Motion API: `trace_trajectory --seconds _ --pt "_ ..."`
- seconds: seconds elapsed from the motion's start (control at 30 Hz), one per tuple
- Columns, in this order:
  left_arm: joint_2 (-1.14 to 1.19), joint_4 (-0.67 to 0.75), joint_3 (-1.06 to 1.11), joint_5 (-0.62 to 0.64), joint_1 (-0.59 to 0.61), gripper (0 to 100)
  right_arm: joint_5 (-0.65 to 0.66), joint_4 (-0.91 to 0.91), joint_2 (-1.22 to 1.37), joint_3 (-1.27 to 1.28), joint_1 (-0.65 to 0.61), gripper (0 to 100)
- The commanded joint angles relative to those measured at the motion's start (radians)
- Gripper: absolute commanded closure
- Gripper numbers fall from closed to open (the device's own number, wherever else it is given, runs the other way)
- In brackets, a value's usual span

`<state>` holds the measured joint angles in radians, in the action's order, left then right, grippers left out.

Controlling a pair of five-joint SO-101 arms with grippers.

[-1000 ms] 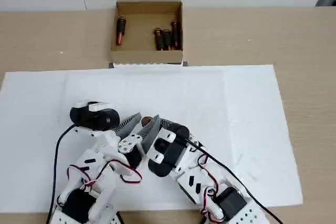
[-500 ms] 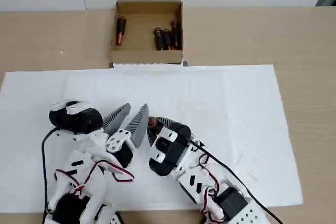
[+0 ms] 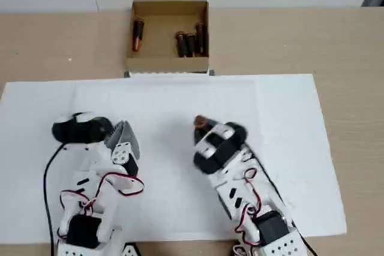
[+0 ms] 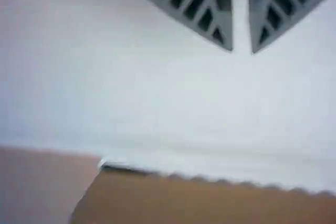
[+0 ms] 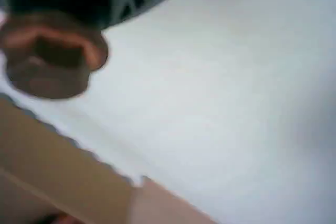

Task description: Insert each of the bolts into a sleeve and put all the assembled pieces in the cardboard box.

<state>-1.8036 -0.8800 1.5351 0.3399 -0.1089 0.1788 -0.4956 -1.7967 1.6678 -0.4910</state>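
The right end effector is closed on a copper-headed bolt over the white sheet, near the middle of the bench. The left end effector is held barely open, with nothing between its fingers. Four dark, copper-tipped assembled pieces are seen in the cardboard box at the far edge.

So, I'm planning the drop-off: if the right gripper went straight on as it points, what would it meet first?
Probably the cardboard box, at its near wall; only bare white paper lies between. Height is unclear.
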Motion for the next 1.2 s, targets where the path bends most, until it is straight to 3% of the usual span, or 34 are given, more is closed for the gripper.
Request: trace_trajectory --seconds 0.0,0.3,0.7,1.17 --pt "-0.009 0.002 0.030 -0.089 0.011 99 -0.087 0.027 -0.012 0.012 0.082 99.5" --pt "-0.009 0.002 0.131 -0.239 0.011 99 -0.301 -0.242 -0.001 -0.086 0.119 99.5" --pt "-0.009 0.000 0.147 -0.244 0.011 99 -0.316 -0.338 0.021 -0.316 0.099 99.5" --pt "-0.009 0.000 0.147 -0.238 0.011 99 -0.321 -0.231 0.723 -0.763 0.068 99.5"
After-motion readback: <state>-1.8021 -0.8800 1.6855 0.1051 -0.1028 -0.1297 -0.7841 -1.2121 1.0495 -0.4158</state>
